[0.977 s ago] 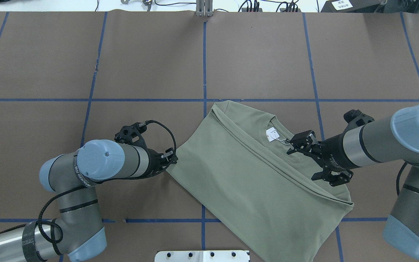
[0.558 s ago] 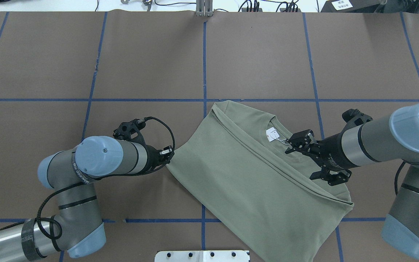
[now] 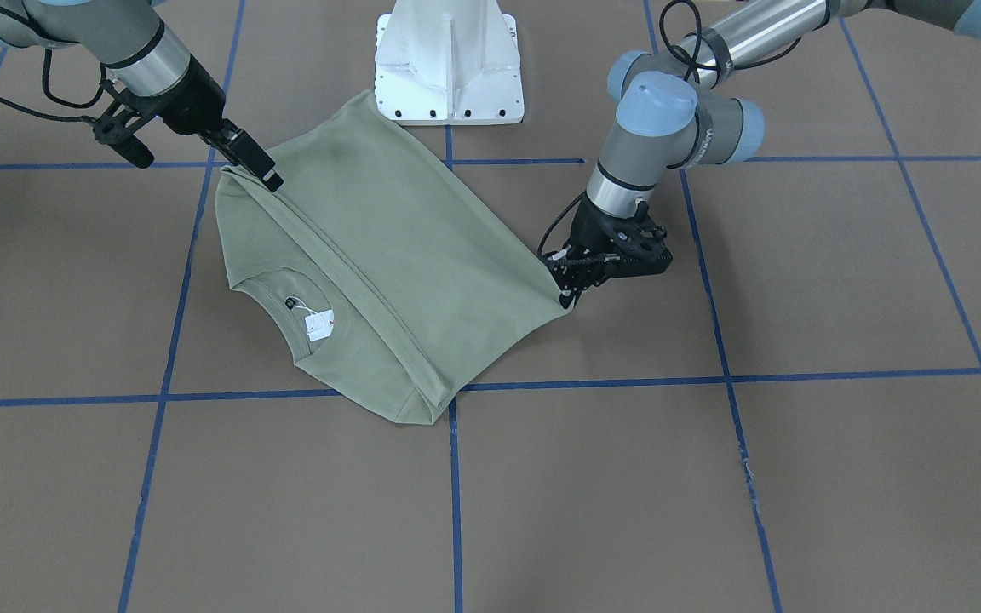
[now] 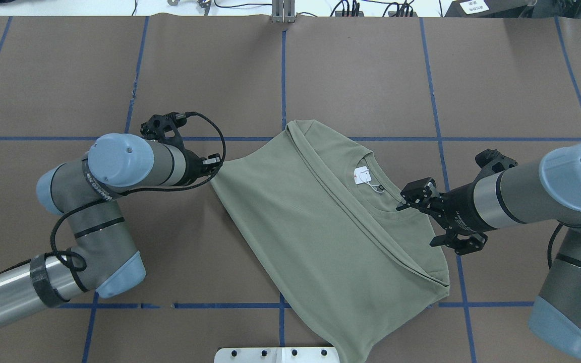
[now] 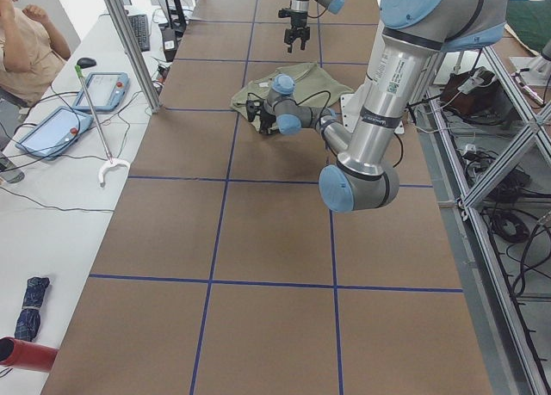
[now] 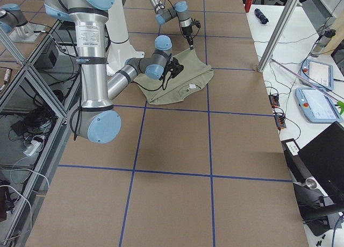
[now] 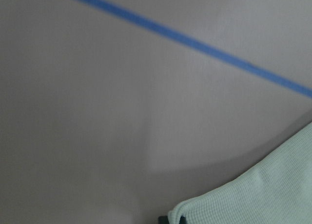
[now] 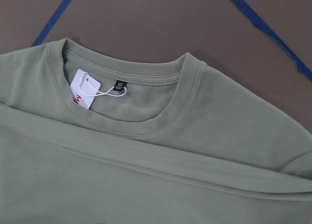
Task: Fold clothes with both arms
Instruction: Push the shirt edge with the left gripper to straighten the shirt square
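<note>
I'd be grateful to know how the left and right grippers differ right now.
The left gripper is shut on a corner of the shirt; the right gripper is open, holding nothing. The left sits at the fabric's edge, the right over the shoulder by the collar. Both are black.

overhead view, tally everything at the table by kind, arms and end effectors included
sage-green long-sleeve knit shirt: 1
white paper hang tag: 1
silver-grey tubular robot arms (left, right): 2
black two-finger end effectors (left, right): 2
white metal pedestal base: 1
total: 7
</note>
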Robot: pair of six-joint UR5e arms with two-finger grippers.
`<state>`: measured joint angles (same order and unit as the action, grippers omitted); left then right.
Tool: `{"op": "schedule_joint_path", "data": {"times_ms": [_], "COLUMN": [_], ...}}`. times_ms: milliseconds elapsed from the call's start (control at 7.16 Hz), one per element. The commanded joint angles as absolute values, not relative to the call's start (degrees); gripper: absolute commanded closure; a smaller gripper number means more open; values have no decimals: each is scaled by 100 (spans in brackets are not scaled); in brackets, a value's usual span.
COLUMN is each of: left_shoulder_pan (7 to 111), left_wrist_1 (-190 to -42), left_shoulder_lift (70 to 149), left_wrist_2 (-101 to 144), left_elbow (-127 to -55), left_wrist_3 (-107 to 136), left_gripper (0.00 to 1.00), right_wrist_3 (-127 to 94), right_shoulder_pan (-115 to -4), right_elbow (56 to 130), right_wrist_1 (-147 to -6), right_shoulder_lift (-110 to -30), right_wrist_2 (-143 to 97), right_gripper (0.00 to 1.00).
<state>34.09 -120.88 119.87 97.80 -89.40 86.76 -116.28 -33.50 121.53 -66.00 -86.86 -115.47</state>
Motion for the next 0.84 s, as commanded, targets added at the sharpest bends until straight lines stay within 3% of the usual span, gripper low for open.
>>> {"op": "schedule_joint_path", "data": {"times_ms": [0, 140, 279, 698], "left_shoulder_pan": [4058, 4156, 4253, 4386], "left_wrist_1": [-12311, -12983, -13625, -14614], "left_shoulder_lift": [13170, 13366, 13847, 14404], "left_wrist_2": [9782, 9782, 9782, 9782], "left_elbow": [-7530, -6941, -5908, -4653], "left_wrist_3": [8657, 8657, 8631, 8552], "left_gripper": [100, 100, 100, 100], "right_wrist_3": [-11628, -11628, -11628, -11628], "right_shoulder_pan": [-3357, -3357, -3366, -3410], "right_elbow": [12146, 12146, 12146, 12146], "right_wrist_1": [-6601, -6601, -6609, -6609], "right_shoulder_lift": [-8666, -8657, -8657, -8596], "right_wrist_2": [-11479, -11287, -11172, -10969], "right_gripper": [0, 0, 0, 0]}}
